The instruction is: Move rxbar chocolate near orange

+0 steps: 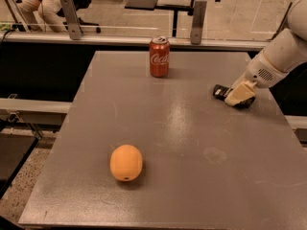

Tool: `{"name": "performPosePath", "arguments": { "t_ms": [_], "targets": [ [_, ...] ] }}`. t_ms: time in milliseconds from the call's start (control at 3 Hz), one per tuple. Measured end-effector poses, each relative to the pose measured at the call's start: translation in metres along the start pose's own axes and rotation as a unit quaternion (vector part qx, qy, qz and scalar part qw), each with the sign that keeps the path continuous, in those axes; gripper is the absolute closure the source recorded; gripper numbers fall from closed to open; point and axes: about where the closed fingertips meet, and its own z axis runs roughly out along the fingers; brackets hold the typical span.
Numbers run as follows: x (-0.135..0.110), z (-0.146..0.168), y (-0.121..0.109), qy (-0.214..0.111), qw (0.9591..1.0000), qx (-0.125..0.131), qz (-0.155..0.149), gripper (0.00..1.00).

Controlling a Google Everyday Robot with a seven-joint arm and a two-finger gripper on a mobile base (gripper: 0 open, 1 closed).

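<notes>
Near the right edge of the grey table [192,143], a flat black wrapped rxbar chocolate [221,91] lies lengthwise roughly left to right, its middle hidden under the cream gripper [240,94]. Whether the gripper has hold of it cannot be told. A round matte orange [126,162] sits well apart, toward the near-left corner.

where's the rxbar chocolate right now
In the camera view the rxbar chocolate lies near the right edge of the table, right of the Coca-Cola can, partly covered by the end effector, far from the orange.

Black rxbar chocolate [221,91] flat at frame right, partly hidden by claw [240,96]; round orange [126,162] lower left, well apart.
</notes>
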Motion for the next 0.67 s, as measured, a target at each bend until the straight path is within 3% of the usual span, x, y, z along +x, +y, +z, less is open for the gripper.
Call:
{"name": "performPosePath", "arguments": {
  "t_ms": [333, 667],
  "targets": [
    [-0.0016, -0.0035, 0.0001, 0.000, 1.0000, 0.000, 0.000, 0.85],
    [-0.0017, -0.0036, 0.0002, 0.000, 1.0000, 0.000, 0.000, 1.00]
  ]
}}
